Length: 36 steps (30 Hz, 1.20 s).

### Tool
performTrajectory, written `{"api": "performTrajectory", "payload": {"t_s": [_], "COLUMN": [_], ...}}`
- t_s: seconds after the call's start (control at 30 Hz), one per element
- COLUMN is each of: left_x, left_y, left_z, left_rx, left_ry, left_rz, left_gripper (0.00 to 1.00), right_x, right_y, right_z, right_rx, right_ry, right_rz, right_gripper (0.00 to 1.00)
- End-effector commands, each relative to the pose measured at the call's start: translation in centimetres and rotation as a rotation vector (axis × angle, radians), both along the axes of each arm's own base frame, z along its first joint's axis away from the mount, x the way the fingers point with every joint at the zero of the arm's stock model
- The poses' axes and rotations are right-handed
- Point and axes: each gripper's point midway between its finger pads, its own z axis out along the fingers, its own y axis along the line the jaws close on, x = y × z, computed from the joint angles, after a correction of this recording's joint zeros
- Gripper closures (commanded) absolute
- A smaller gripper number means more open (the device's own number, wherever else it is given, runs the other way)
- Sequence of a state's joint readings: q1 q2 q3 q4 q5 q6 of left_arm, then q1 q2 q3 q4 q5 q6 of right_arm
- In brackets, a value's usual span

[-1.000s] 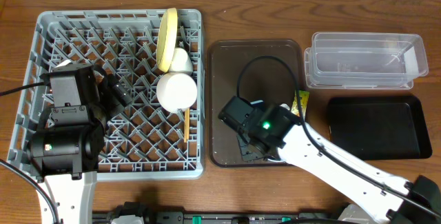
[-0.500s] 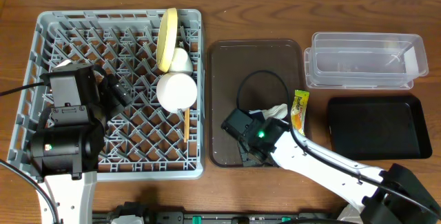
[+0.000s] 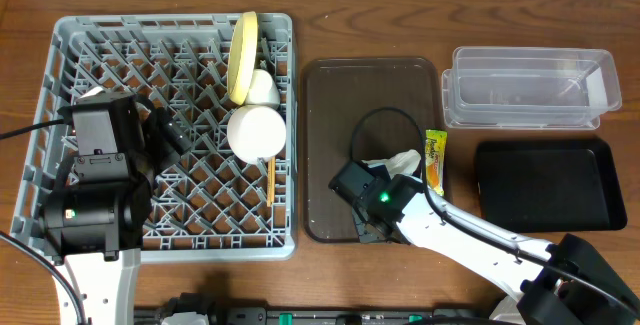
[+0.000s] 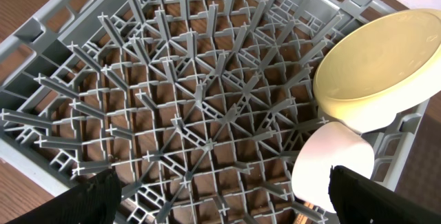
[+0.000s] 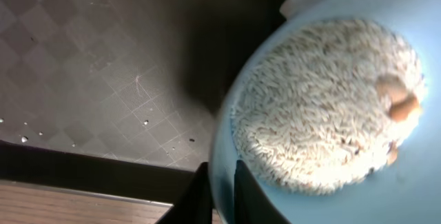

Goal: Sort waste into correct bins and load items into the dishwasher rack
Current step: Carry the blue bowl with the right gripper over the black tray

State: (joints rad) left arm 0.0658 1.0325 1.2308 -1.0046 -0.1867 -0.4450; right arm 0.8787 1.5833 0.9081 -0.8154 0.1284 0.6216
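My right gripper (image 5: 222,189) is shut on the rim of the light blue bowl (image 5: 413,182), which holds white rice scraps (image 5: 324,100). In the overhead view this gripper (image 3: 365,210) is at the front of the brown tray and its arm hides the bowl. The crumpled napkin (image 3: 398,162) and the yellow-green wrapper (image 3: 435,160) lie just beyond it. The grey rack (image 3: 170,65) holds the yellow plate (image 3: 243,55) on edge, the white cup (image 3: 263,87), the white bowl (image 3: 256,130) and chopsticks (image 3: 270,180). My left gripper (image 4: 220,196) is open and empty above the rack (image 4: 172,100).
The brown serving tray (image 3: 370,95) lies between the rack and the bins. The clear container (image 3: 530,87) stands at the back right, with the black tray (image 3: 545,185) in front of it. The right arm's cable loops over the brown tray.
My right gripper has moved toward the tray's front edge, uncovering the napkin and the wrapper. The left arm has not moved.
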Motion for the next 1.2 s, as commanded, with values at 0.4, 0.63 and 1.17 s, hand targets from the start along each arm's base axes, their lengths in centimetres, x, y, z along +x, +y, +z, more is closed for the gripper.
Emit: {"api": "performTrajectory", "payload": {"t_s": [0.4,0.63,1.17], "left_x": [0.0,0.0,0.0], "left_y": [0.3,0.3,0.3], "left_z": [0.2,0.2,0.2], "left_rx": [0.01,0.01,0.01], "left_ry": [-0.001,-0.001,-0.001], "left_rz": [0.008,0.008,0.008], "left_gripper": [0.03,0.03,0.03], "right_x": [1.5,1.8,4.1], "right_y": [-0.7,-2.4,-12.5], "right_z": [4.6,9.3,13.4], "right_rx": [-0.03,-0.023,0.093], "right_ry": [-0.096,-0.132,-0.113], "right_rz": [0.048,0.064,-0.176], "right_gripper": [0.99,0.99,0.99]}}
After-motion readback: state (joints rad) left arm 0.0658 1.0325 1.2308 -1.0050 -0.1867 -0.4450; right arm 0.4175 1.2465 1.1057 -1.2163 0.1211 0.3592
